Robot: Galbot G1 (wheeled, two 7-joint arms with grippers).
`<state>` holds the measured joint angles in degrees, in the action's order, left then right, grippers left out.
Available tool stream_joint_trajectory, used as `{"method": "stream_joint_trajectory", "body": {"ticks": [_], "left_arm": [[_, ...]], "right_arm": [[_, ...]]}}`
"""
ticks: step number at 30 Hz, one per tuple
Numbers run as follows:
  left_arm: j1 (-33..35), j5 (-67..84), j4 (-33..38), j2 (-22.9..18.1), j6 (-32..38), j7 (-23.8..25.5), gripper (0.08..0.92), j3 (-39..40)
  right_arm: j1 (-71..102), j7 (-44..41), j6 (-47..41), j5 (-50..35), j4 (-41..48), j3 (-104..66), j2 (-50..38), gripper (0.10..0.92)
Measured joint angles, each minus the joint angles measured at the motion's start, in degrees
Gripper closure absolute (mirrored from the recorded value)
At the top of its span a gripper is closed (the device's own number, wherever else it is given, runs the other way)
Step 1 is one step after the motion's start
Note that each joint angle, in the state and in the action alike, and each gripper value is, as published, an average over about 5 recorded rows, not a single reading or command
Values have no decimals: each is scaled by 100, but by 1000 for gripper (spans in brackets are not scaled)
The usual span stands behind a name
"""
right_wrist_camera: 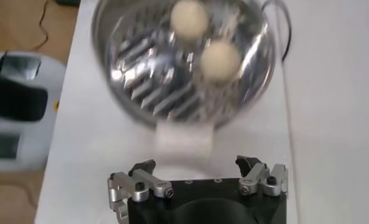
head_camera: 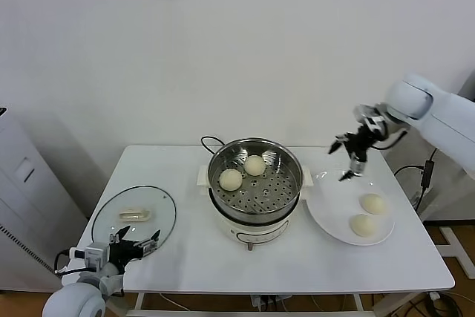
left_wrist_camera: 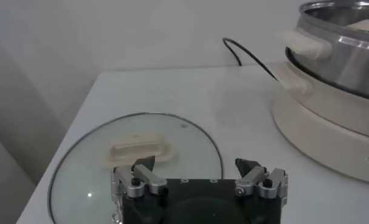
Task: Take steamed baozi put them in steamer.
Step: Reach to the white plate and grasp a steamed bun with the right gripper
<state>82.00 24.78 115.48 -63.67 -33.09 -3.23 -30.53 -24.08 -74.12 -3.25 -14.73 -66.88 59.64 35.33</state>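
Observation:
The steel steamer stands mid-table on its white cooker base and holds two baozi, one at the left and one at the back. Two more baozi lie on the white plate to the right. My right gripper is open and empty, raised to the right of the steamer's right handle. In the right wrist view my right gripper sits before the steamer and its two baozi. My left gripper is open and parked by the front left edge.
A round glass lid with a white handle lies at the front left, just beyond my left gripper; it also shows in the left wrist view. A black cord runs behind the cooker. A grey cabinet stands left of the table.

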Motion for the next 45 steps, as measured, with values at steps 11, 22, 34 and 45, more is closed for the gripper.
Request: {"method": "stream_joint_trajectory", "body": {"ticks": [11,22,34,45], "left_arm": [[-38,-1,-24,-4,6,5,177,61],[-64,-11,-55,-44,17,9,177,105],[-72,-18,-66,-59,18,11,177,116],[-77,-19,-67,-89,23,12,177,114]], "right_arm": [[1385,-130,670,1161,212,-1160,-219,203],[2397,-114,1082,2089,539,-2048,-98,203],[3061,121,1296,2728,986,-2666,264,203],[3255,209,1312,2975,1374,-2958,629,293]]}}
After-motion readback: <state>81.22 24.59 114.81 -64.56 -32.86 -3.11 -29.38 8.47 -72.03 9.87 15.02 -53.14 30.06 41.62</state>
